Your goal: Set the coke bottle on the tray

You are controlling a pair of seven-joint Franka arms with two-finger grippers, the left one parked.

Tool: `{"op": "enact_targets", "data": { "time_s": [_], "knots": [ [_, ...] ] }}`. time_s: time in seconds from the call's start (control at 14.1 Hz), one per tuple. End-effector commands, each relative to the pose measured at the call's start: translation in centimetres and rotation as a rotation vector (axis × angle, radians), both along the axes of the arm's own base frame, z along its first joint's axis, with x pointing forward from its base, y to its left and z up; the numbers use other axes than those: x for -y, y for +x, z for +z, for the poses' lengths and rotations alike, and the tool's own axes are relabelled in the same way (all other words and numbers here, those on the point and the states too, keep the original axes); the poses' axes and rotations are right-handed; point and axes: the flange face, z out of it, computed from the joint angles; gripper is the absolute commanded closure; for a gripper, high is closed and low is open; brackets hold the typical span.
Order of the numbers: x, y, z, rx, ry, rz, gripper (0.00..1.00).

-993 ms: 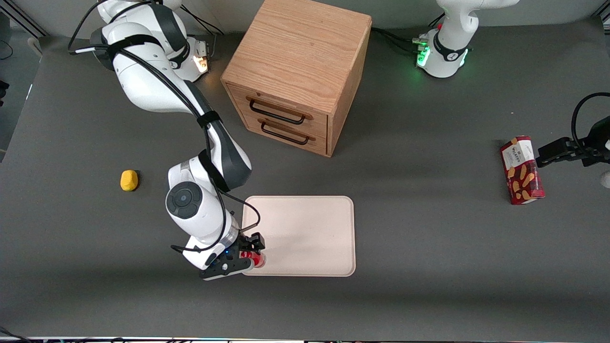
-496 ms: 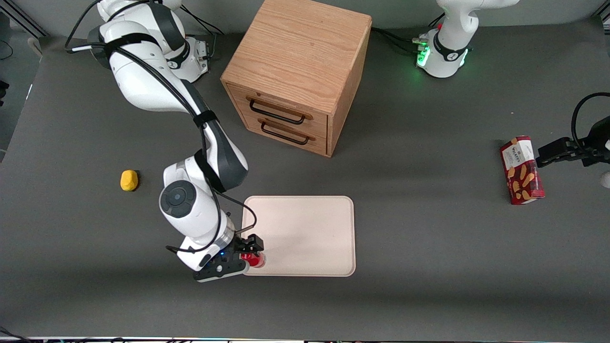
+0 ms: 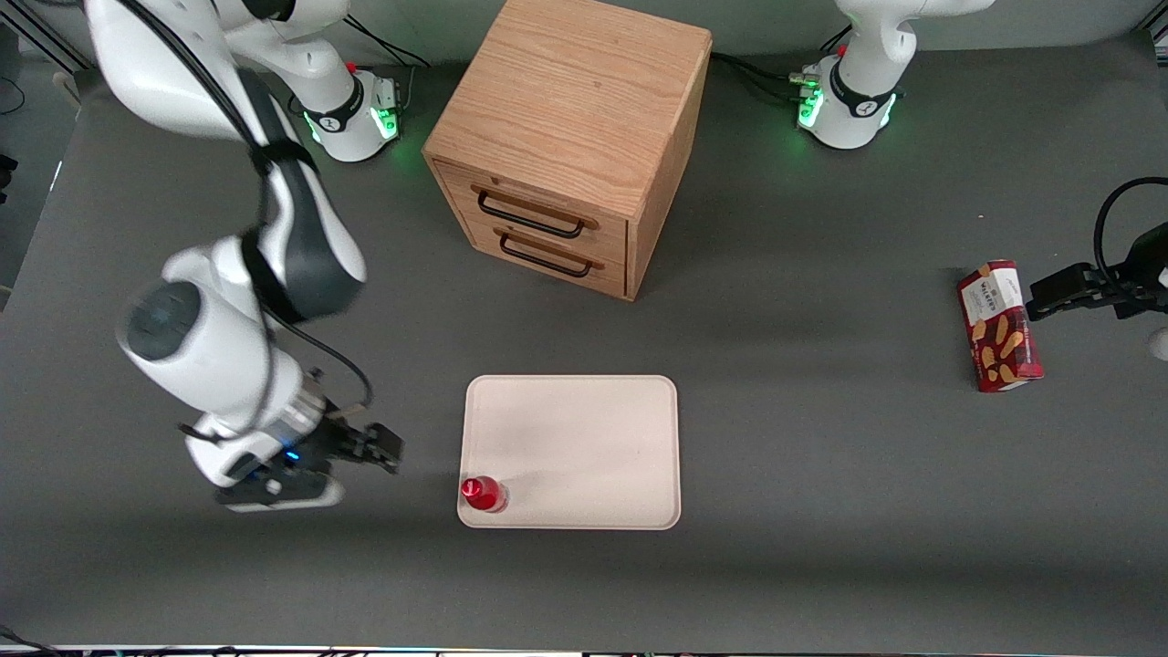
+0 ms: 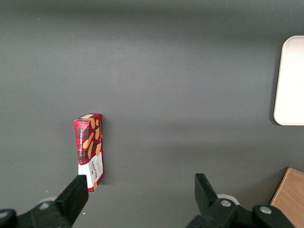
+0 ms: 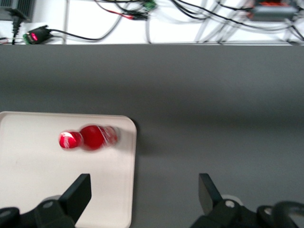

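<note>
The coke bottle (image 3: 482,494), small and red with a red cap, stands upright on the pale cream-pink tray (image 3: 584,438). It is in the tray's corner nearest the front camera, toward the working arm's end. My right gripper (image 3: 370,461) is open and empty, raised above the table beside that end of the tray, apart from the bottle. The right wrist view shows the bottle (image 5: 92,137) on the tray (image 5: 28,180), farther out than my gripper (image 5: 144,185), whose open jaws are well above the table, off to the tray's side.
A wooden drawer cabinet (image 3: 570,146) stands farther from the front camera than the tray. A red snack box (image 3: 999,326) lies toward the parked arm's end; the left wrist view shows it (image 4: 90,152) and the tray's edge (image 4: 292,80).
My gripper let go of the coke bottle, lifted and drew back sideways toward the working arm's end. The bottle stays standing on the tray. The arm now covers the yellow lump.
</note>
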Motion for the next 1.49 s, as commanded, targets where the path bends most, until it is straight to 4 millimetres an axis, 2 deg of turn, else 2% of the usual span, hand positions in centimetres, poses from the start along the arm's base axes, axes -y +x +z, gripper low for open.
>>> {"op": "enact_targets", "data": {
  "time_s": [0.0, 0.28, 0.43, 0.57, 0.92, 1.42],
  "knots": [
    [5.3, -7.3, 3.5, -0.073, 0.031, -0.093, 0.00],
    [11.9, -12.8, 9.2, -0.208, 0.031, -0.161, 0.00],
    [13.4, -15.5, 11.4, -0.228, 0.032, -0.159, 0.00],
    [14.8, -16.8, 12.8, -0.233, -0.025, -0.158, 0.00],
    [15.5, -16.2, 15.9, -0.197, -0.073, -0.125, 0.00],
    [15.2, -15.1, 14.7, -0.230, -0.084, -0.127, 0.00]
  ]
}}
